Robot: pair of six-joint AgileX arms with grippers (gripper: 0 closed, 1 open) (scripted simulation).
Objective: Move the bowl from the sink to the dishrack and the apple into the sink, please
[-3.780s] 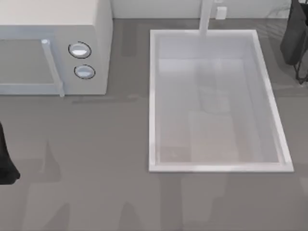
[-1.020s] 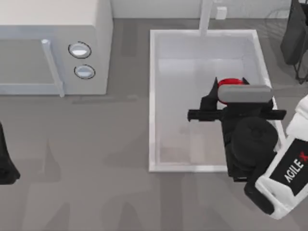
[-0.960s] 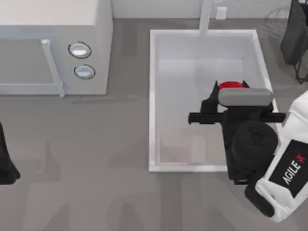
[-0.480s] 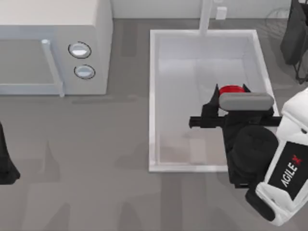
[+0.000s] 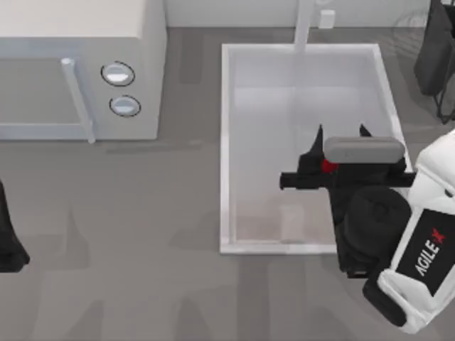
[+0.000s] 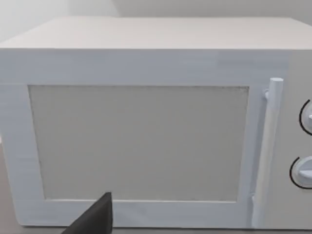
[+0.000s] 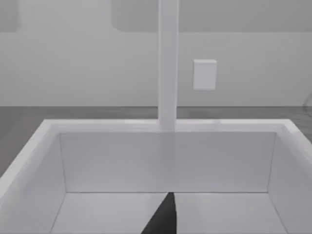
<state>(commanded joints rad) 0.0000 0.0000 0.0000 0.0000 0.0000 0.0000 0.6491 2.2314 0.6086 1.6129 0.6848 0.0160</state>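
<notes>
My right gripper (image 5: 342,132) hangs over the right half of the white sink (image 5: 227,142), open, with nothing between its two dark fingertips (image 5: 319,133). The apple (image 5: 328,166) shows as a small red sliver inside the sink, mostly hidden under the gripper's body. The right wrist view looks along the sink's floor (image 7: 107,214) toward the faucet post (image 7: 168,63); one dark fingertip (image 7: 165,217) juts in. The bowl is out of view. The dishrack (image 5: 435,57), a dark wire frame, stands at the back right edge. My left gripper (image 5: 8,238) is parked at the table's left edge.
A white microwave (image 5: 78,71) with two round knobs (image 5: 118,74) stands at the back left, facing the left wrist camera (image 6: 146,141). The faucet post (image 5: 304,25) rises behind the sink. Bare grey tabletop (image 5: 128,234) lies between the microwave and the sink.
The apple was between the right gripper's fingertips half a second ago. It has since left them and dropped lower into the sink. The right arm has barely shifted; the left has not moved.
</notes>
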